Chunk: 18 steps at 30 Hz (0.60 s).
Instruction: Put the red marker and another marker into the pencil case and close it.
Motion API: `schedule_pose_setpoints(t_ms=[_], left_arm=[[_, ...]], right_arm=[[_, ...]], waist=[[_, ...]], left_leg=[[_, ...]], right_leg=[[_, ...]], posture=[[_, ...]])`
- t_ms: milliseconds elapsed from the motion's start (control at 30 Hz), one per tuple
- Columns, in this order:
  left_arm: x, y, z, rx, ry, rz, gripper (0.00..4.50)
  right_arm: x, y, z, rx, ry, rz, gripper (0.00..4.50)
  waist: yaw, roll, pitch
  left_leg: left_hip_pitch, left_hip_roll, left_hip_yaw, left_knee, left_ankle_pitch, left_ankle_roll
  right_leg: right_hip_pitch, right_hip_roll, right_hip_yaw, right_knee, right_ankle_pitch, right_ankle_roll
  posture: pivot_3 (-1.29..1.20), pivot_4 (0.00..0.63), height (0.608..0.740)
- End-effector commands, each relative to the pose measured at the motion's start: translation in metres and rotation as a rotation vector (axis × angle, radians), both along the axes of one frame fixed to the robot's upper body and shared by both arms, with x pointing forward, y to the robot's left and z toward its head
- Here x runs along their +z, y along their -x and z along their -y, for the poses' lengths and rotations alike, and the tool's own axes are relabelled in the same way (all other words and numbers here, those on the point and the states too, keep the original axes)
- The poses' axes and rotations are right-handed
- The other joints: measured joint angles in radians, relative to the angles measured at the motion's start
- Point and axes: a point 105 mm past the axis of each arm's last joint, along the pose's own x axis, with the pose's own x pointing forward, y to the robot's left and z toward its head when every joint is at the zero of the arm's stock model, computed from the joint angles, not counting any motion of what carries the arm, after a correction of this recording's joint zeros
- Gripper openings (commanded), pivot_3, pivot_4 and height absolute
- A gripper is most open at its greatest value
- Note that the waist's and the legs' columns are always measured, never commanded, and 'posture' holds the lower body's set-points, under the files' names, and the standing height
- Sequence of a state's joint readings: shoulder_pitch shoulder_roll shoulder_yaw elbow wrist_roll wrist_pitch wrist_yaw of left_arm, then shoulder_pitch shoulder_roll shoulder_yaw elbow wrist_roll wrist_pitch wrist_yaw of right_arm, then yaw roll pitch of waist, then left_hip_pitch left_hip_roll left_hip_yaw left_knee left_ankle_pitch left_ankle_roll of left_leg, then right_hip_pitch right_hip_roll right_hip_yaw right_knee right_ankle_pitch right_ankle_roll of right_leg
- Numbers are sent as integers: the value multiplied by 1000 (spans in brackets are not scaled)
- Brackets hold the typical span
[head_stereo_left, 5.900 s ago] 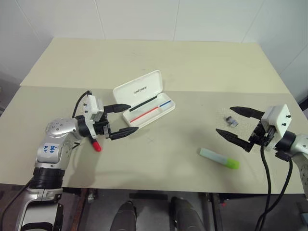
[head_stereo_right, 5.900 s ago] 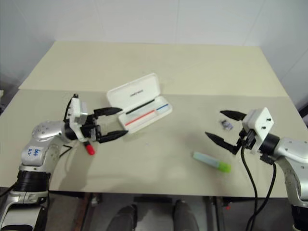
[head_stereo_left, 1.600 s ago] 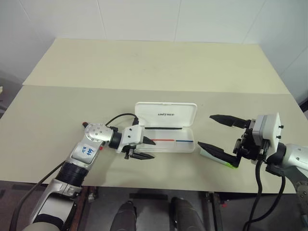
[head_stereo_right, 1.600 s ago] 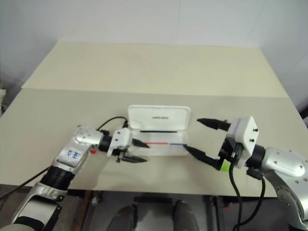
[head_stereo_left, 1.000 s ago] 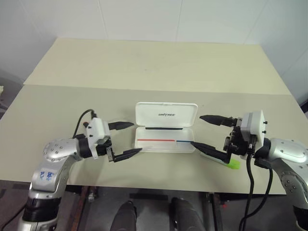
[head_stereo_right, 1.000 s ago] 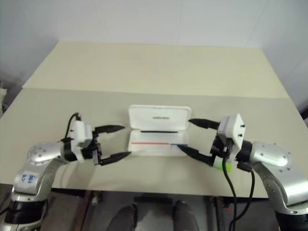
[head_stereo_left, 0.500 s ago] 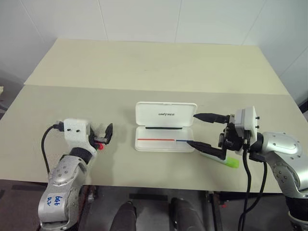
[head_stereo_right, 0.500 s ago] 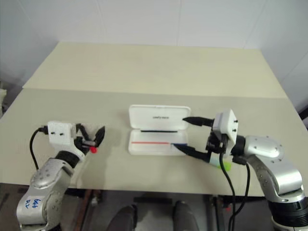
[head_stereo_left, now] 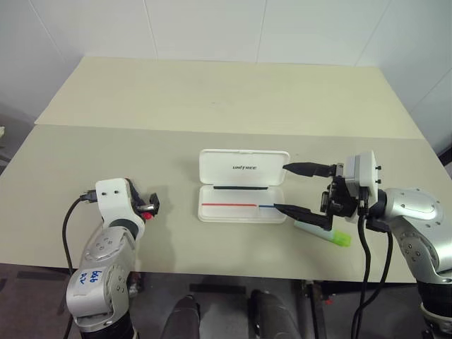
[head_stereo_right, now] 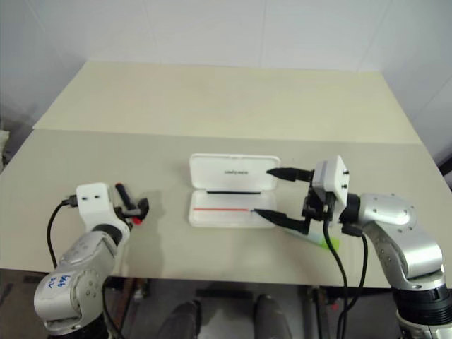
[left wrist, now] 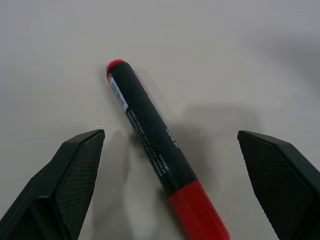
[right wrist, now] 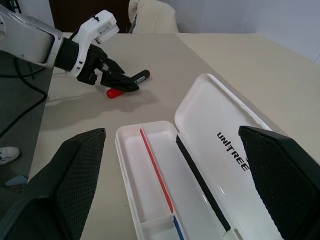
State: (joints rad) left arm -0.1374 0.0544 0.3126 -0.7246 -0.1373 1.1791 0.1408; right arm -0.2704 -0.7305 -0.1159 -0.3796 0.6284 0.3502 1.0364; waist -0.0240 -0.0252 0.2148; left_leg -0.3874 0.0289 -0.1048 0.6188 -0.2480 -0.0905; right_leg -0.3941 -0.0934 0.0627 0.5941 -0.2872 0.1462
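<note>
The white pencil case [head_stereo_left: 244, 161] lies open mid-table, lid toward the far side, its tray [right wrist: 150, 175] empty. To its left lies the red marker [left wrist: 155, 145], black-bodied with a red cap. My left gripper [head_stereo_right: 133, 201] points at it with open fingers [left wrist: 70, 185] standing on either side, not touching. My right gripper [head_stereo_left: 293, 189] hovers open at the case's right end. The other marker, a pale-green highlighter [head_stereo_left: 332, 235] with a lime cap, lies on the table just below its lower finger.
The beige table [head_stereo_left: 226, 99] stretches far behind the case, with a seam across it. The front edge runs close below both arms. A black cable [head_stereo_left: 364, 261] hangs from the right wrist.
My left gripper has swung left away from the case, dropped and turned, and now straddles the red marker. The case sits squared at the centre, unlike earlier. My right gripper has moved left, toward the case.
</note>
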Motion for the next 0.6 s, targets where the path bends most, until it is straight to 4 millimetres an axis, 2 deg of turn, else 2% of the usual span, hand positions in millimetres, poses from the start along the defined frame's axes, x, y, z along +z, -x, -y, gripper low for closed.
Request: schedule_pose_setpoints(t_ms=[33, 133, 233, 500, 567, 600], left_arm=[[-1, 1, -3, 12, -5, -12, 4463], [-6, 1, -3, 12, 24, -36, 4463], [-3, 0, -12, 56, 17, -21, 3914], [0, -6, -17, 44, 7, -16, 1117], [0, -8, -18, 49, 8, -12, 525], [2, -9, -20, 57, 12, -1, 524]], right_arm=[[9, 3, -3, 12, -15, 44, 4500], [10, 3, -2, 4, -18, 51, 4500], [11, 3, -2, -2, -23, 57, 4500], [12, 3, -1, -13, -30, 68, 4500], [12, 3, -1, -15, -30, 69, 4500], [12, 2, -1, -17, -31, 69, 4500]], waist=[[0, 0, 0], [0, 0, 0], [-1, 0, 0], [-1, 0, 0], [1, 0, 0], [1, 0, 0]], left_leg=[[0, 0, 0, 0, 0, 0], [0, 0, 0, 0, 0, 0], [0, 0, 0, 0, 0, 0], [0, 0, 0, 1, 0, 0], [0, 0, 0, 1, 0, 0], [0, 0, 0, 1, 0, 0]], right_leg=[[0, 0, 0, 0, 0, 0], [0, 0, 0, 0, 0, 0], [0, 0, 0, 0, 0, -1], [0, 0, 0, 0, 0, -2], [0, 0, 0, 0, 0, -2], [0, 0, 0, -1, 0, -2]], posture=[[0, 150, 740], [0, 150, 740], [0, 150, 740], [0, 150, 740], [0, 150, 740], [0, 150, 740]])
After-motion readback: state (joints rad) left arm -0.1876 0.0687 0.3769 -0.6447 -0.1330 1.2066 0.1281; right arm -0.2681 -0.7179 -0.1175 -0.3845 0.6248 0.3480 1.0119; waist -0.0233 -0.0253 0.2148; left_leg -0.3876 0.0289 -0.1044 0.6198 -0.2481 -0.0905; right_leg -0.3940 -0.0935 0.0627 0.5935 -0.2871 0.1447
